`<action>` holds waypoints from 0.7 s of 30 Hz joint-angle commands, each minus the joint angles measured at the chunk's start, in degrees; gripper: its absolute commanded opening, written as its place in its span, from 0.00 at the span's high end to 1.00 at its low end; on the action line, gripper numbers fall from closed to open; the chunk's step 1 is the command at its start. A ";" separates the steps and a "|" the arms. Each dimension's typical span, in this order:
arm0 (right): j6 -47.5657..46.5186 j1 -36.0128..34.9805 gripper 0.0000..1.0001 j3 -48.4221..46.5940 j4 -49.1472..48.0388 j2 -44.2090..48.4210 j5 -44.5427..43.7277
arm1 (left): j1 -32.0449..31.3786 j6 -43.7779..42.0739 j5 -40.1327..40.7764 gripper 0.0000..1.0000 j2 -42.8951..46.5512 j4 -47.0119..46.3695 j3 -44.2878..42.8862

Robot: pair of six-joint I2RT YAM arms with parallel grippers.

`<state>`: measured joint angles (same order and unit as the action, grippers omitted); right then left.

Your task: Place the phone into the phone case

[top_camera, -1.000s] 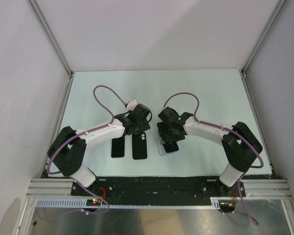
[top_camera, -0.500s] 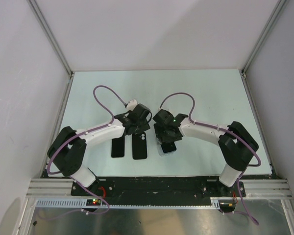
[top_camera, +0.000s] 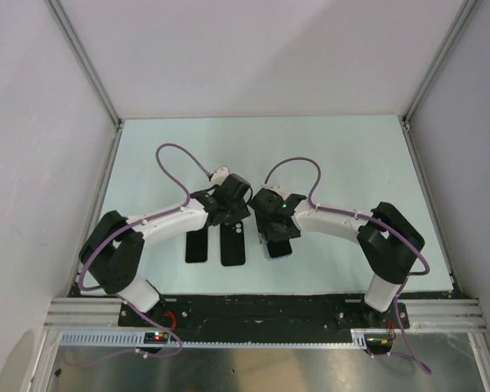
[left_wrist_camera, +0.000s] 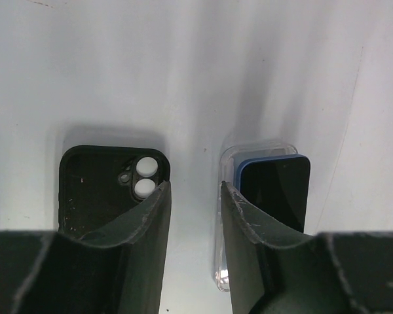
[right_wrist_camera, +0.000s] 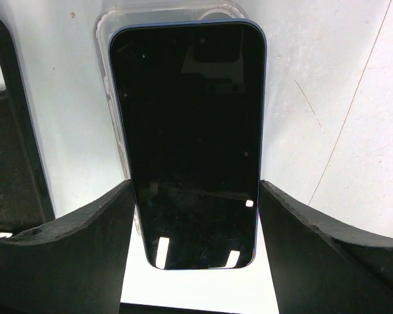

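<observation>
Inside the right pincer [right_wrist_camera: 195,196] sits the phone [right_wrist_camera: 187,118], clamped.

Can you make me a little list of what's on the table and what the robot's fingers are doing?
phone: blue phone, screen up, lying on the clear case, whose rim peeks out past it
right fingers: one against each long side of the phone
left fingers: apart, nothing between them, above the table
black case: empty, flat, left of the clear case
far left: another dark flat thing, can't tell what
</observation>
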<state>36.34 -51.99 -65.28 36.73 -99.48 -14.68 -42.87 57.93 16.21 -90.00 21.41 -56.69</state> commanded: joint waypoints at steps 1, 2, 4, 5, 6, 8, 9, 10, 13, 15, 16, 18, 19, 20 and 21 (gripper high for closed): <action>1.96 -0.82 0.46 -2.69 -0.76 -0.34 -3.15 | 0.57 -0.98 0.34 0.59 2.19 -1.16 0.52; 2.01 -0.92 0.45 -2.68 -0.86 -0.48 -3.37 | 0.54 -0.98 0.33 0.59 2.19 -1.18 0.57; 1.92 -1.12 0.44 -2.67 -1.24 -0.70 -3.77 | 0.54 -0.98 0.30 0.59 2.19 -1.17 0.67; 1.87 -1.24 0.43 -2.67 -1.45 -0.79 -4.17 | 0.57 -0.98 0.31 0.59 2.19 -1.18 0.64; 1.79 -1.43 0.41 -2.66 -1.78 -0.89 -4.41 | 0.54 -0.98 0.27 0.59 2.15 -1.14 0.63; 1.87 -1.64 0.40 -2.71 -2.28 -0.95 -4.75 | 0.52 -0.98 0.17 0.59 2.12 -1.12 0.64; 1.93 -1.72 0.39 -2.69 -2.50 -1.01 -4.79 | 0.51 -1.02 0.16 0.59 2.07 -1.15 0.67; 1.95 -1.81 0.39 -2.67 -2.78 -1.08 -4.73 | 0.55 -1.04 0.15 0.59 2.04 -1.17 0.68; 2.03 -1.92 0.38 -2.67 -3.29 -1.32 -4.90 | 0.53 -1.06 0.15 0.59 2.05 -1.11 0.70; 2.02 -2.07 0.37 -2.71 -3.54 -1.33 -5.20 | 0.51 -1.13 0.17 0.59 2.05 -1.13 0.63; 2.00 -2.16 0.36 -2.69 -3.70 -1.28 -5.33 | 0.56 -1.14 0.15 0.59 1.99 -1.12 0.62; 1.86 -2.18 0.35 -2.67 -4.04 -1.30 -5.35 | 0.54 -1.20 0.03 0.59 1.79 -1.15 0.55; 1.83 -2.12 0.34 -2.67 -4.13 -1.49 -5.36 | 0.53 -1.18 -0.04 0.59 1.68 -1.13 0.49; 1.86 -2.14 0.33 -2.67 -4.17 -1.67 -5.40 | 0.56 -1.21 -0.08 0.59 1.59 -1.12 0.46; 1.88 -2.15 0.32 -2.66 -4.15 -1.85 -5.43 | 0.58 -1.23 -0.15 0.59 1.49 -1.16 0.45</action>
<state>37.52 -53.80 -65.30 34.76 -100.79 -17.65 -42.72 57.93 16.03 -90.00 21.41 -56.16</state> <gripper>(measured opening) 0.747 0.410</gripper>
